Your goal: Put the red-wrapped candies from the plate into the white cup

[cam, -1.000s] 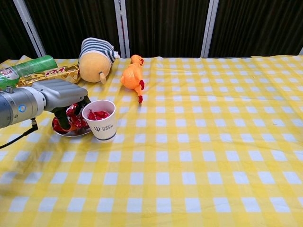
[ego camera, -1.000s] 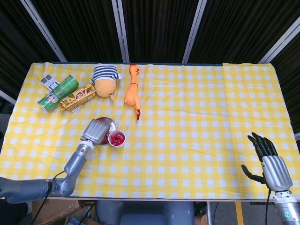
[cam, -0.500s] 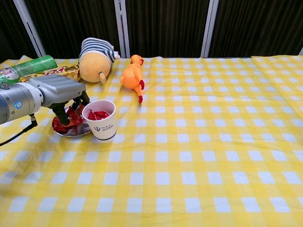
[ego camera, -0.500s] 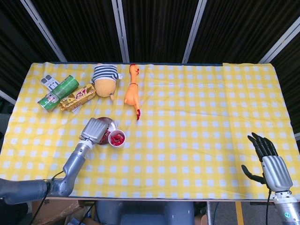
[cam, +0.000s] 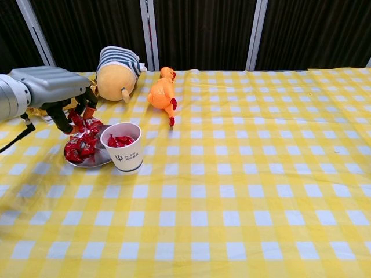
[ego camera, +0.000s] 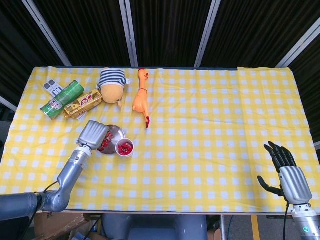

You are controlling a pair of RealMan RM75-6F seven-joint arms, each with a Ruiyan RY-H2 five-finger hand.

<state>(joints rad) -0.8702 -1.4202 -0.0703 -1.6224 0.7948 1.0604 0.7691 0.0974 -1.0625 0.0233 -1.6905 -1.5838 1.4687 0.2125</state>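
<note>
A metal plate (cam: pixel 99 161) (ego camera: pixel 116 132) holds several red-wrapped candies (cam: pixel 78 149) (ego camera: pixel 105 143). Touching the plate's right side is the white cup (cam: pixel 127 156) (ego camera: pixel 124 148), which has red candies inside. My left hand (cam: pixel 53 88) (ego camera: pixel 92 133) hangs above the plate's far left edge, fingers pointing down. They pinch a red-wrapped candy (cam: pixel 78 119) just above the pile. My right hand (ego camera: pixel 287 172) is over the table's front right corner, fingers spread, holding nothing. It appears only in the head view.
Behind the plate lie a striped plush toy (cam: pixel 117 70), an orange rubber chicken (cam: pixel 162 92), a gold snack packet (ego camera: pixel 82 103) and a green can (ego camera: pixel 62 99). The yellow checked cloth (cam: pixel 243 174) stretches to the right.
My left hand has risen off the plate and moved back to the left, lifting a red candy out of the pile. The right hand has not moved.
</note>
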